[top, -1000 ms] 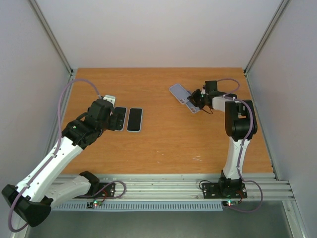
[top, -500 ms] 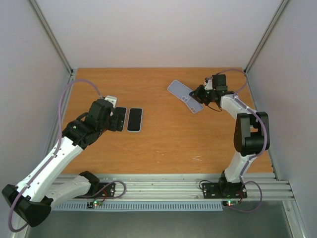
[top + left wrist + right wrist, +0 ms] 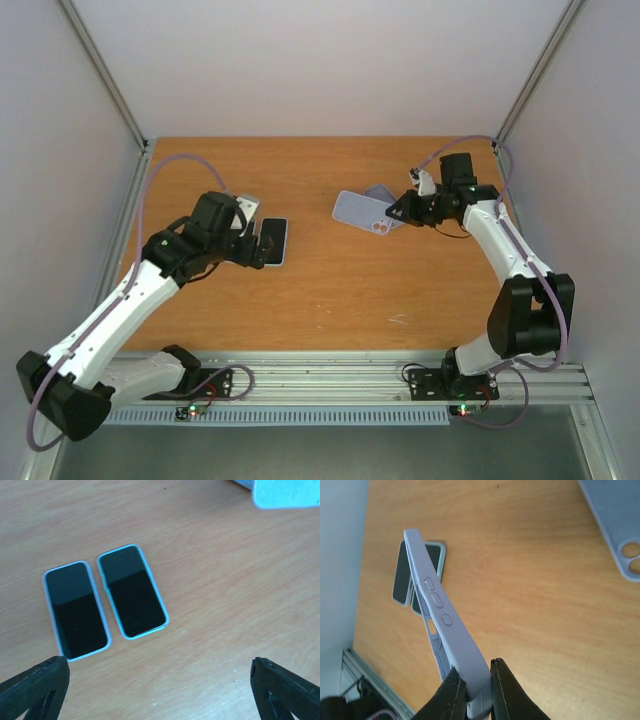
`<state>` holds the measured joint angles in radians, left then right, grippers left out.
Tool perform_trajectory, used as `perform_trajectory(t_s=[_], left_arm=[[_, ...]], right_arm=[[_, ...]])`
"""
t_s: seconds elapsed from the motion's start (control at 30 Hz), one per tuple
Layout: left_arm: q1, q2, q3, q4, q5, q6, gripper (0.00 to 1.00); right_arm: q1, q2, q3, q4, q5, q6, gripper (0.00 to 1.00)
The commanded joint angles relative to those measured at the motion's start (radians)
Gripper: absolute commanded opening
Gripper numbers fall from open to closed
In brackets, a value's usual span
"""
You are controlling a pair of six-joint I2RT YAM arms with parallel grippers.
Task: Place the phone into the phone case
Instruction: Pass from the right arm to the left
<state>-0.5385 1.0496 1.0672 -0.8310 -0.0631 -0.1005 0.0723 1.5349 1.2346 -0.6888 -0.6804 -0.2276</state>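
Note:
Two dark-screened phones lie side by side on the wooden table: one with a teal rim (image 3: 132, 591) (image 3: 272, 241) and one with a pale blue rim (image 3: 76, 610). My left gripper (image 3: 160, 695) (image 3: 255, 243) hovers open above them with nothing between its fingers; in the top view it covers the pale-rimmed phone. My right gripper (image 3: 477, 692) (image 3: 402, 210) is shut on one end of a lavender phone case (image 3: 445, 625) (image 3: 358, 210). It holds the case off the table, edge-on, with its side buttons showing.
A second lavender case (image 3: 615, 525) (image 3: 385, 192) lies flat on the table just behind the held one. White walls and metal posts enclose the table (image 3: 330, 290) on three sides, and an aluminium rail (image 3: 330, 378) runs along its near edge.
My right arm has lifted the case off the table and drawn back, carrying it a little left; a second case now shows behind. My left gripper has shifted right over the phones.

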Motion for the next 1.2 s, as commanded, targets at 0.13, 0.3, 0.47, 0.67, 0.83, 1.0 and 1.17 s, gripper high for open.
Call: perform_trajectory(t_s=[0.13,0.3,0.47,0.67,0.83,1.0,1.17], left_arm=[[0.003,0.157,0.148,-0.04,0.268,0.024,0.99],[-0.006,0.216,0.161,-0.017,0.383,-0.013,0.98],[-0.031,0.256,0.141,0.035,0.477,-0.027,0.96],[-0.07,0.319,0.145,0.023,0.547,0.001,0.9],[-0.09,0.345,0.141,0.025,0.627,0.028,0.79],[-0.097,0.361,0.138,0.023,0.684,0.043,0.62],[-0.111,0.386,0.138,0.007,0.704,0.056,0.41]], right_arm=[[0.107,-0.091,0.038,-0.237,-0.035,-0.213,0.01],[0.217,-0.074,0.075,-0.303,-0.017,-0.275,0.01],[0.298,-0.05,0.103,-0.345,-0.021,-0.325,0.01],[0.372,-0.039,0.124,-0.38,-0.036,-0.382,0.01],[0.405,-0.029,0.133,-0.396,-0.046,-0.41,0.01],[0.417,-0.025,0.137,-0.403,-0.059,-0.426,0.01],[0.426,-0.023,0.134,-0.402,-0.072,-0.438,0.01]])
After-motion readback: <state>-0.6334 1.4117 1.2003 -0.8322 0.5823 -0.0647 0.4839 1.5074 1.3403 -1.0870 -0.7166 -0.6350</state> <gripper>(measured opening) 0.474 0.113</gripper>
